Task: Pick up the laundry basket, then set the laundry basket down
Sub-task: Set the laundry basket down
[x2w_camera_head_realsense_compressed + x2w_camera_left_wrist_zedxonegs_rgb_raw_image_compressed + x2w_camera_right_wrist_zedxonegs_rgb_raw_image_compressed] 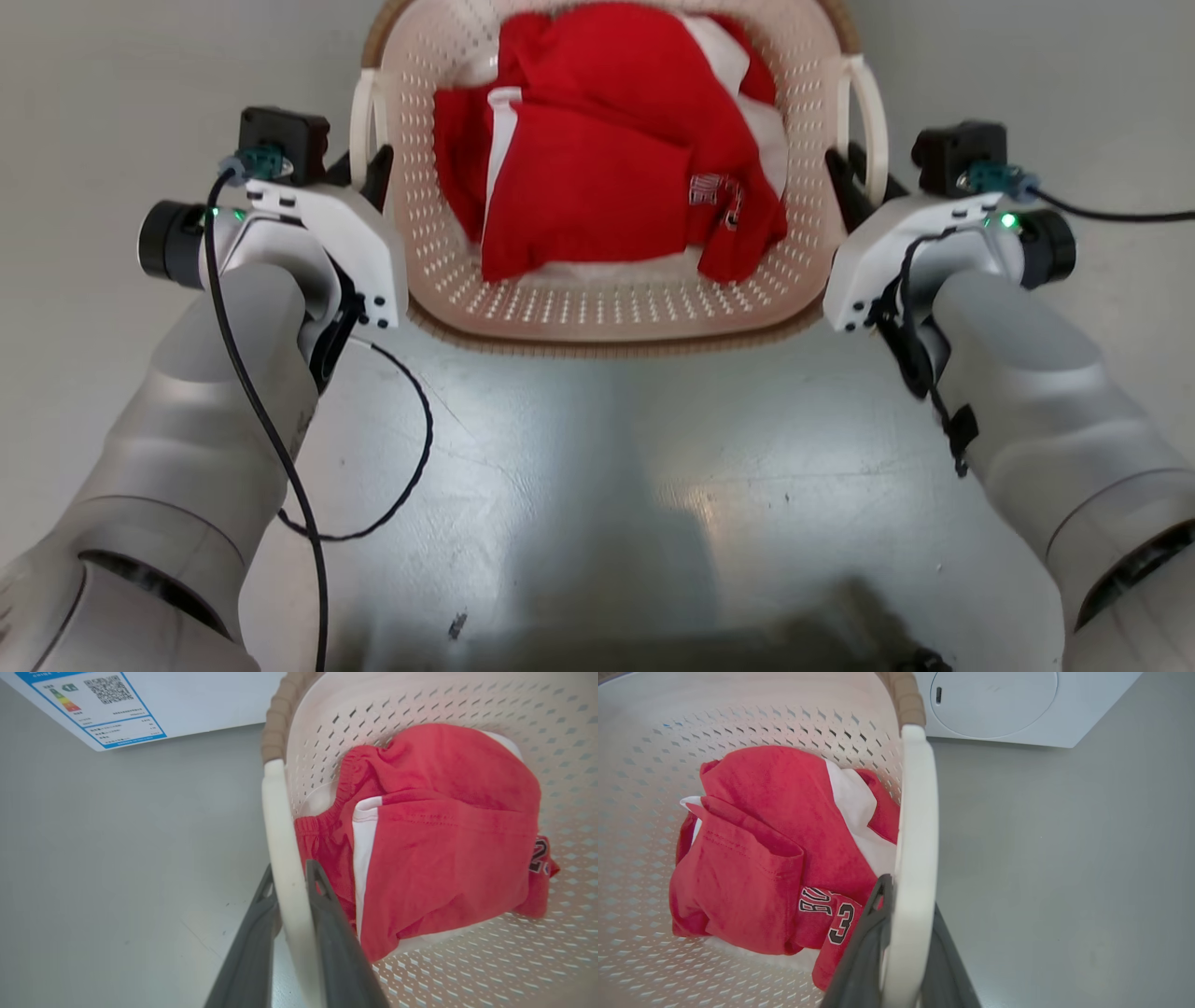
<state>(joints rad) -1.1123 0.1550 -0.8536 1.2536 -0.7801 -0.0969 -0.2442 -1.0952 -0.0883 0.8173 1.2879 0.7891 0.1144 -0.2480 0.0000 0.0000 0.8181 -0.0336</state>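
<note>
Head view — laundry basket (pixel 607 308) held between both arms, straight ahead, a white washing machine (pixel 994 704) on its far side.
Left gripper (pixel 290 879) pinches the left loop handle (pixel 275 812); right gripper (pixel 909 900) pinches the right loop handle (pixel 915 812) — each thin loop squeezed in the jaws. Whether the basket is clear of the floor (pixel 597 448) I cannot tell. Best, I judge, to move both arms together, level and slow, so the red clothes (pixel 597 159) lie undisturbed and neither loop slips out.

The laundry basket (pixel 597 313), clothes (pixel 597 168) inside, is between left hand (pixel 362 177) and right hand (pixel 859 184).
</note>
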